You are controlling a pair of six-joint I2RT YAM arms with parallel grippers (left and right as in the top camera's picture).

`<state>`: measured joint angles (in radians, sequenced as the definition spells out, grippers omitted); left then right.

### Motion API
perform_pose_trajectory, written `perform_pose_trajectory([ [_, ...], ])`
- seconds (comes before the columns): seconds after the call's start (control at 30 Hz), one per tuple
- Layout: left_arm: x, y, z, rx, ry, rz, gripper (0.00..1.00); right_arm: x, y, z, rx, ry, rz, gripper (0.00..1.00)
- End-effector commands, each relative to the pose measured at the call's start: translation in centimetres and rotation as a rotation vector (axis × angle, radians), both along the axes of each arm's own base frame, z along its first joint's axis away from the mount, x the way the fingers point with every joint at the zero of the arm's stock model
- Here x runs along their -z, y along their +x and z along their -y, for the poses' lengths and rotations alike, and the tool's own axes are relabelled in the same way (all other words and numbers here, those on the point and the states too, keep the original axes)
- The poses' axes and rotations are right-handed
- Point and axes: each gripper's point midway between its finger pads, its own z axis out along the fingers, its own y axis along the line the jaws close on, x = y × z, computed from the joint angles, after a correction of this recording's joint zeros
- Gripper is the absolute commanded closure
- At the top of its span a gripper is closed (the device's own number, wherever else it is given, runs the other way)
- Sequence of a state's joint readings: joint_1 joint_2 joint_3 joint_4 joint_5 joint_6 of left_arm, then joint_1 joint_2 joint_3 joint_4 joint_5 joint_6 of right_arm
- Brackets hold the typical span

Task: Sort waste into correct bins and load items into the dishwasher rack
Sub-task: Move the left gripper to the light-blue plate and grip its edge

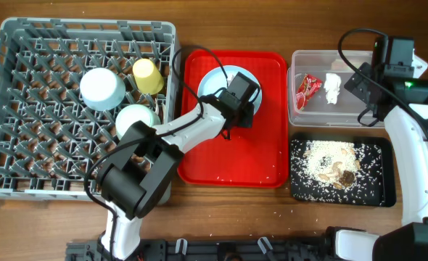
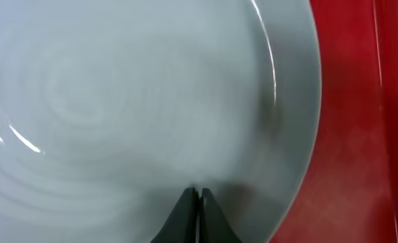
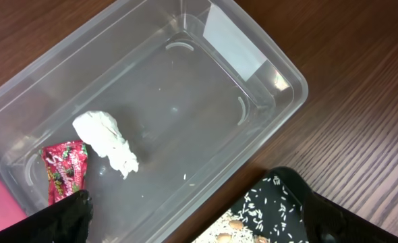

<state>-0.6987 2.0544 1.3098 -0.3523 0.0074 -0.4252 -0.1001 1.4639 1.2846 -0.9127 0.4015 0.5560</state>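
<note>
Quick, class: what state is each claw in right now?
Left claw: closed, tips together over the light blue plate, nothing between them.
Right claw: open, empty.

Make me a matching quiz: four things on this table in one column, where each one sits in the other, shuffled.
1 small yellow cup
2 red printed snack wrapper
3 loose beige rice scraps
4 light blue round plate

A flat red serving tray
B large grey plastic rack
C shallow black rectangular tray
D clear rectangular plastic tub

Pairs: 1-B, 2-D, 3-C, 4-A
</note>
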Motion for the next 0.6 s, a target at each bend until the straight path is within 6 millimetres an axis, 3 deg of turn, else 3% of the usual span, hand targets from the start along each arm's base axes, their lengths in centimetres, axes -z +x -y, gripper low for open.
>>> perform_pose_trajectory([
  [0.0,2.8,-5.2,1.1,0.086,-0.067,-0.244,0.96,-1.0,-0.1,0.2,0.003,-0.020,0.023,0.00],
  [0.13,-0.3,-13.4,5.1,0.268,-0.357,-0.630,0.96,-1.0,-0.1,0.2,0.004,-0.020,0.023,0.00],
  [0.17,-0.8,-14.5,5.3,0.286,-0.380,-0.680,0.96,-1.0,-0.1,0.2,0.003,-0.020,0.023,0.00],
  [0.23,-0.6,-14.6,5.0,0.274,-0.363,-0.690,0.96,-1.0,-0.1,0.2,0.004,-0.020,0.024,0.00],
  [0.33,-1.1,-11.6,3.8,0.212,-0.369,-0.635,0.96,-1.0,-0.1,0.2,0.003,-0.020,0.023,0.00],
  [0.47,-5.7,-6.0,1.8,0.139,-0.455,-0.503,0.96,-1.0,-0.1,0.2,0.003,-0.020,0.023,0.00],
  [0.53,-8.8,-2.8,-1.5,0.049,-0.409,-0.350,0.96,-1.0,-0.1,0.2,0.004,-0.020,0.023,0.00],
  [0.57,-9.4,-2.1,-3.0,0.004,-0.354,-0.299,0.96,-1.0,-0.1,0.2,0.003,-0.020,0.023,0.00],
])
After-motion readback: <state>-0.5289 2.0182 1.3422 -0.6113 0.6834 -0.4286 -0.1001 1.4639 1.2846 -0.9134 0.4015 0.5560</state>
